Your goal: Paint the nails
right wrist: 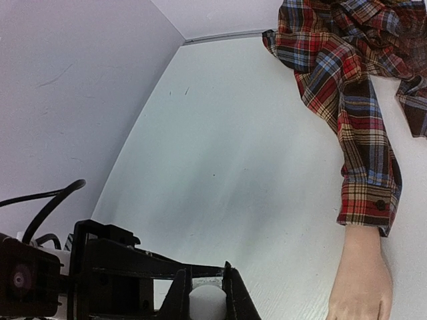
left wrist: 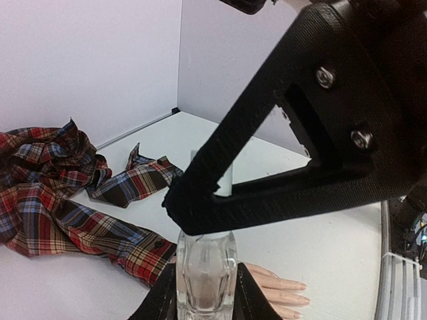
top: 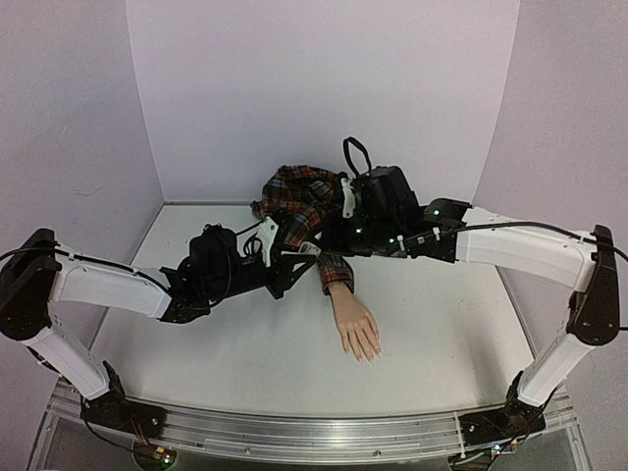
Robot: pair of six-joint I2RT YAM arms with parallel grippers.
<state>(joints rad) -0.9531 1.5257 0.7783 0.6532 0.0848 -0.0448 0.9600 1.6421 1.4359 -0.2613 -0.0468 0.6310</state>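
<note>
The pale mannequin hand lies palm down on the white table, coming out of a red-blue plaid sleeve. Its nails are tiny and plain. My left gripper is shut on a small clear glass bottle, held upright above the table near the sleeve cuff. My right gripper is shut on the bottle's white cap from above; one of its black fingers crosses the left wrist view over the cap. In the top view both grippers meet at the bottle, left and right.
The rest of the plaid shirt lies bunched at the back of the table, against the white back wall. White side walls close in the table on the left and right. The hand also shows in the right wrist view.
</note>
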